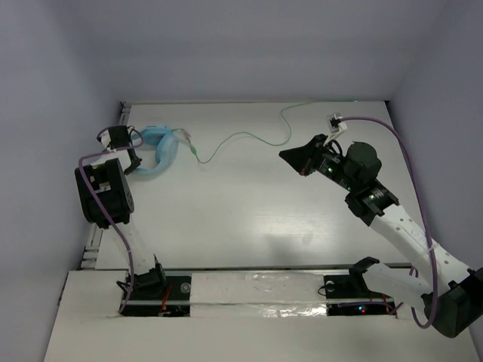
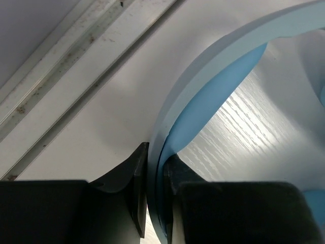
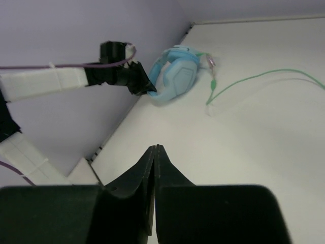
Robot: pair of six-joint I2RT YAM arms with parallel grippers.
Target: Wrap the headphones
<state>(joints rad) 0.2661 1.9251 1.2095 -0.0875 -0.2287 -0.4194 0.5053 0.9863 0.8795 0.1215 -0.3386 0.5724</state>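
The light blue headphones (image 1: 160,151) lie at the far left of the table, close to the left wall. My left gripper (image 1: 136,160) is shut on their headband (image 2: 213,86), which runs between the two black fingers (image 2: 133,173) in the left wrist view. The thin pale-green cable (image 1: 249,137) trails from the headphones across the table toward the back edge. My right gripper (image 1: 285,154) hovers right of centre, beside the cable, pointing left. In the right wrist view its jaws (image 3: 155,148) are pressed together with nothing between them, and the headphones (image 3: 175,79) and cable (image 3: 254,79) show ahead.
A metal rail (image 2: 76,56) runs along the table's left edge, right beside the headphones. A thick purple robot cable (image 1: 411,158) loops over the right arm. A raised white ledge (image 1: 249,290) with the arm bases spans the near edge.
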